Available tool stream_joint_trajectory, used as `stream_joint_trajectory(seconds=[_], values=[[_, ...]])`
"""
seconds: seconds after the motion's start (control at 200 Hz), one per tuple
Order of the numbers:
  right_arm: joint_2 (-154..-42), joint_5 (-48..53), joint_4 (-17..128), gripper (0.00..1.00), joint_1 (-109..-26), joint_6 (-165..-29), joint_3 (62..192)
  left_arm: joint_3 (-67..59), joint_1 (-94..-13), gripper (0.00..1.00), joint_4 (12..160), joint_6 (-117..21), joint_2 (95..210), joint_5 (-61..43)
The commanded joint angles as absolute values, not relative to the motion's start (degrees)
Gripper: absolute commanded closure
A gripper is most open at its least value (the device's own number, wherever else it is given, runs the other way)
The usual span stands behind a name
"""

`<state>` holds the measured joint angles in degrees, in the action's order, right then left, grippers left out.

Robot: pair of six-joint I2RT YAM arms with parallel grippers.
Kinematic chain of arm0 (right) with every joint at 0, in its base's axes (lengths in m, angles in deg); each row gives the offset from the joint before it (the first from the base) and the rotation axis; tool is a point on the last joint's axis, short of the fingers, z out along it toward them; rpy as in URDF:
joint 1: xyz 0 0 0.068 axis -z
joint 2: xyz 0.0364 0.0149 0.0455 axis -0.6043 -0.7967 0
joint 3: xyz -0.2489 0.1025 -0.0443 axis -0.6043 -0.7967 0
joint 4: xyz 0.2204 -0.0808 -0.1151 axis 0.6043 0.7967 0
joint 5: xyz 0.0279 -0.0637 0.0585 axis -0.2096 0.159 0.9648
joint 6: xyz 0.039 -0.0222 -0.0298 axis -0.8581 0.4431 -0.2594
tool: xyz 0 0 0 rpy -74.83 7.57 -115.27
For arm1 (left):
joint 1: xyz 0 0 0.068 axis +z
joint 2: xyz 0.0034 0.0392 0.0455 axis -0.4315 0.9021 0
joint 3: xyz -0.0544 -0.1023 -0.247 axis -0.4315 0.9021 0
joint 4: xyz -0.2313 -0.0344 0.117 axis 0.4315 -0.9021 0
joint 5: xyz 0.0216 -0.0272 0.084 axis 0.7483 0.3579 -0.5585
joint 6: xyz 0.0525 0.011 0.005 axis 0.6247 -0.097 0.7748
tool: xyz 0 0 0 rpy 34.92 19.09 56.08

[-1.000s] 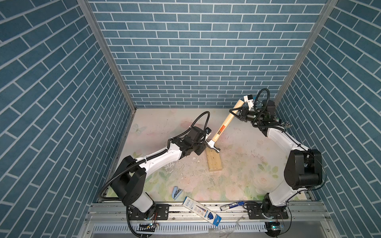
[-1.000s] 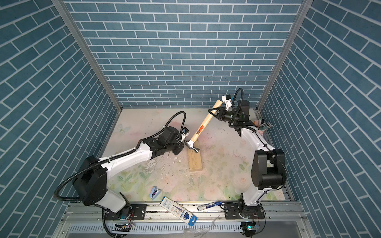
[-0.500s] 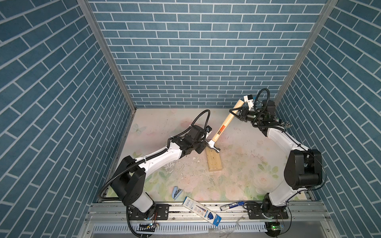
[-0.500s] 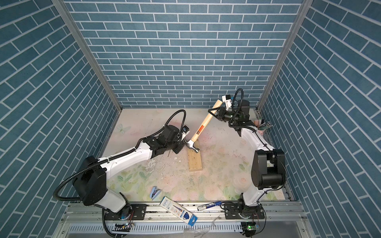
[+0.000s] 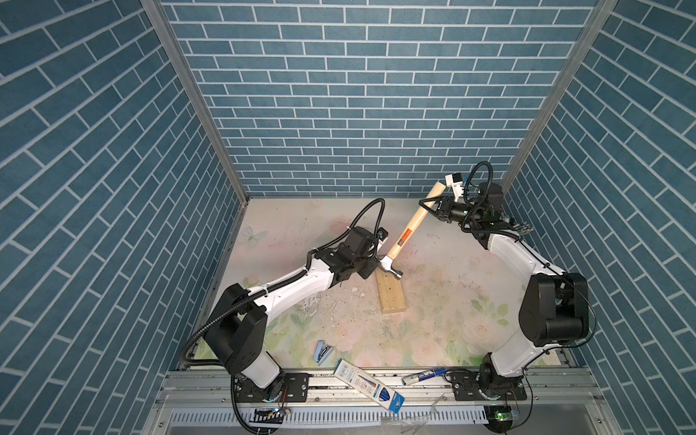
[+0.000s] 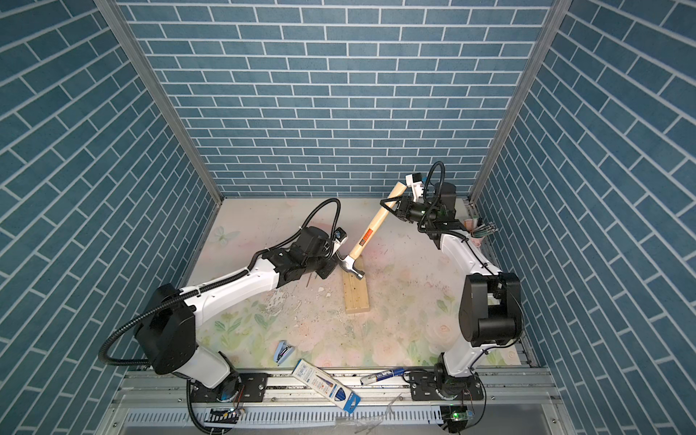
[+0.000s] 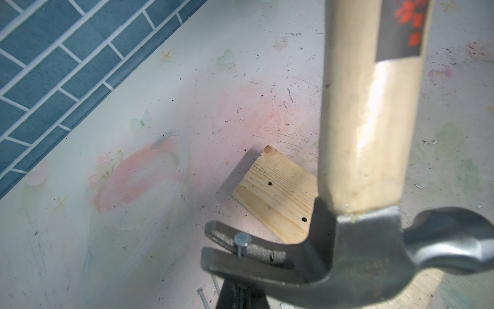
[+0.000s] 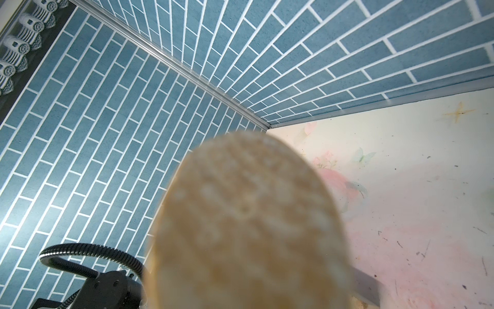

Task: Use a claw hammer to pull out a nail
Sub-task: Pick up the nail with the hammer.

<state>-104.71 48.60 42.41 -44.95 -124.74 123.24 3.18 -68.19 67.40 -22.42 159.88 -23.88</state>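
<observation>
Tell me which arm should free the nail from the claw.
Left: the left gripper sits shut just under the nail caught in the claw hammer; the right gripper holds its handle end.

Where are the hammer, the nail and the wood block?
claw hammer [image 5: 414, 220]: in a top view, mid-handle.
nail [image 7: 242, 239]: left wrist view, its head, in the claw's fork.
wood block [image 5: 391, 295]: in a top view, top face.

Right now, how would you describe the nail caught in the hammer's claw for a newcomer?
Start at the pale wooden block on the floral table; the wooden-handled grey steel claw hammer has its head over the block's far end. In the fork of its claw stands a short silvery nail, head up, unlike the loose nails lying flat on the table.
</observation>
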Motion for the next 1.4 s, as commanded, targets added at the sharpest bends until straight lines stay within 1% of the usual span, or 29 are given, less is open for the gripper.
stream_joint_trajectory(seconds=[0.0,0.25,0.39,0.715,0.86,1.02,1.145,1.395], values=[[-102.36,52.17,39.68,1.0,-45.2,-134.16,124.1,1.48,-68.45,1.0,67.58,-22.71,160.11,-25.88],[-102.28,52.09,39.76,1.0,-45.23,-134.07,124.21,3.85,-67.31,1.0,70.06,-25.01,156.54,-26.93],[-102.08,52.0,40.16,1.0,-45.14,-133.81,124.23,4.7,-64.91,1.0,68.56,-27.93,155.93,-28.51],[-101.59,50.65,44.21,1.0,-45.33,-131.23,125.35,9.88,-59.76,1.0,65.57,-35.58,153.7,-28.44],[-100.91,47.86,54.23,1.0,-46.68,-124.01,128.16,12.84,-57.04,1.0,64.22,-39.5,153.58,-26.86],[-100.02,45.41,58.16,1.0,-47.77,-121.53,129.88,15.34,-55.41,1.0,63.66,-42.04,154.78,-25.3],[-98.87,41.04,66.06,1.0,-48.99,-116.48,132.58,16.2,-54.92,1.0,63.9,-43.28,156.41,-24.01],[-95.27,32.61,76.51,1.0,-52.14,-109.8,136.3,16.42,-54.65,1.0,65.95,-45.61,160.95,-22.08]])
